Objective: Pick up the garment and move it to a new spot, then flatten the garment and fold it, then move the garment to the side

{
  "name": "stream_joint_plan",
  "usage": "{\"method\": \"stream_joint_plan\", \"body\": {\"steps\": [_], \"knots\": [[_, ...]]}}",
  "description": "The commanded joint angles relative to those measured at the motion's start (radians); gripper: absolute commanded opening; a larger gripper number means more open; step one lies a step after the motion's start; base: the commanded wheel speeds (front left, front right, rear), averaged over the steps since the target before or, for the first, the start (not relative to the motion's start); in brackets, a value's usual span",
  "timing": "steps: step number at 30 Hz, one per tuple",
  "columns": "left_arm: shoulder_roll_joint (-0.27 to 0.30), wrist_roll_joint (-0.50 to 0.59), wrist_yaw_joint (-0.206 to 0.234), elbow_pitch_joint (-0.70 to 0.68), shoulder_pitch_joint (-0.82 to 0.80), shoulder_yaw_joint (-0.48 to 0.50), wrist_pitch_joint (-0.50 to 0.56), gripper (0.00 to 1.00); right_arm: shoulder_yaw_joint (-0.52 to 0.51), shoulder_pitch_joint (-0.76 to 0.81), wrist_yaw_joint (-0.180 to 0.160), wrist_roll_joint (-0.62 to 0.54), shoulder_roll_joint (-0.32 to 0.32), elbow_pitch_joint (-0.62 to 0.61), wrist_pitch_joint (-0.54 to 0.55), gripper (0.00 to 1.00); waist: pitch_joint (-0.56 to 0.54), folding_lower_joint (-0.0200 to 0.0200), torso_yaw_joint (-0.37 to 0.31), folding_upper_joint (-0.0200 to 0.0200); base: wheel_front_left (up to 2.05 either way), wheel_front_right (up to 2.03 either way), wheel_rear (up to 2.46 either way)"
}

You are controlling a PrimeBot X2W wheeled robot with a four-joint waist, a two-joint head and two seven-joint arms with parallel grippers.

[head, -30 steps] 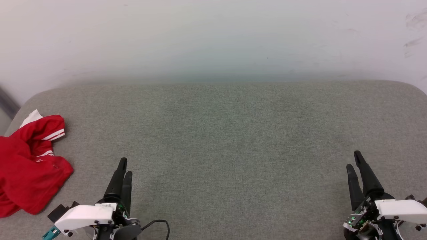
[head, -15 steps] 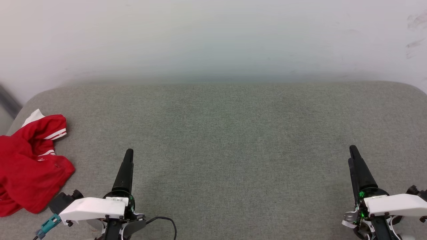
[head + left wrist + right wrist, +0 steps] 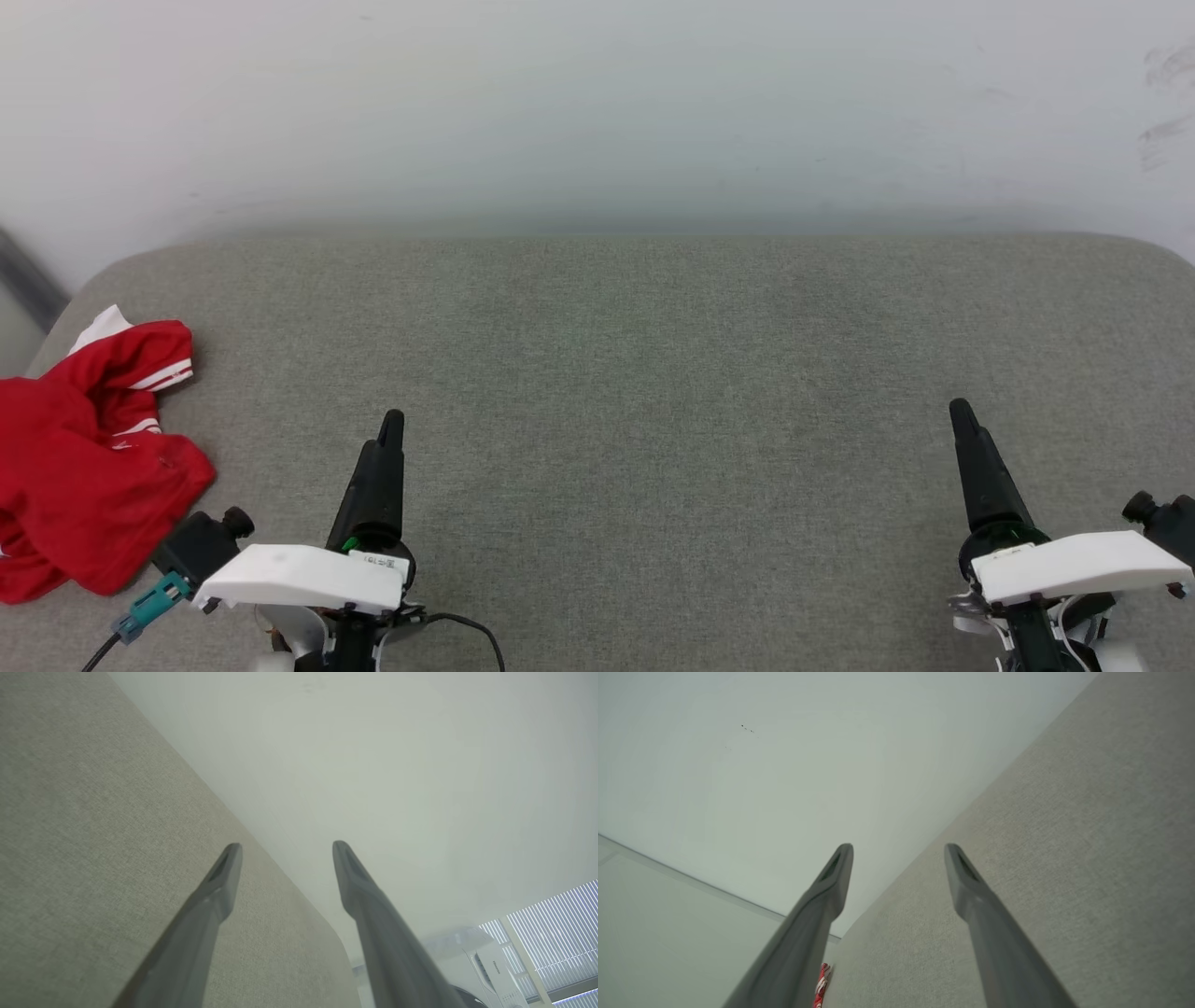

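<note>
The garment [image 3: 89,476], a red shirt with white and red-and-white striped trim, lies crumpled at the left end of the grey cloth-covered bench [image 3: 653,355]. It sits toward the front edge, and part of it runs out of the head view on the left. A small strip of its striped trim [image 3: 822,980] also shows low in the right wrist view, at the far end of the bench.

The left jaws stand wide open with nothing between them. Their two dark fingers [image 3: 219,896] are spread well apart above bare cloth, pointing toward the back edge and the pale wall [image 3: 597,112]. In the head view they hang near the front edge, to the right of the garment and not touching it. A black cable [image 3: 467,625] trails from that wrist.

The right jaws are also fully spread and hold nothing. Their fingers [image 3: 971,891] are above bare cloth near the front right corner, well apart from the garment.

Past the right end of the bench, the left wrist view shows a white appliance [image 3: 486,966] and window blinds [image 3: 560,924].
</note>
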Motion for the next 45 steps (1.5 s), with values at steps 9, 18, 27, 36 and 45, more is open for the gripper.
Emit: {"method": "stream_joint_plan", "body": {"steps": [9,18,27,36,45], "knots": [[0.004,0.226,0.0,0.0,-0.027,-0.021,-0.036,1.0,0.005,-0.029,0.0,-0.252,-0.011,-0.012,-0.013,1.0,-0.003,-0.0001,0.003,-0.0001,0.0,0.0,0.0],[0.004,0.416,0.01,0.034,-0.032,-0.039,-0.063,1.0,-0.004,-0.025,0.0,-0.442,0.005,-0.022,-0.006,1.0,-0.007,-0.0001,0.009,-0.0001,0.0,0.0,0.0],[0.011,0.564,0.026,0.061,-0.049,-0.063,-0.089,1.0,-0.018,-0.02,0.0,-0.577,0.013,-0.033,0.001,1.0,-0.013,-0.0001,0.013,-0.0001,0.0,0.0,0.0],[0.014,0.672,0.048,0.087,-0.064,-0.076,-0.111,1.0,-0.024,-0.004,0.0,-0.686,0.015,-0.044,0.015,1.0,-0.017,-0.0001,0.014,-0.0001,0.0,0.0,0.0],[0.014,0.761,0.063,0.109,-0.074,-0.091,-0.132,1.0,-0.026,0.01,0.0,-0.763,0.016,-0.053,0.018,1.0,-0.023,-0.0001,0.012,-0.0001,0.0,0.0,0.0]]}}
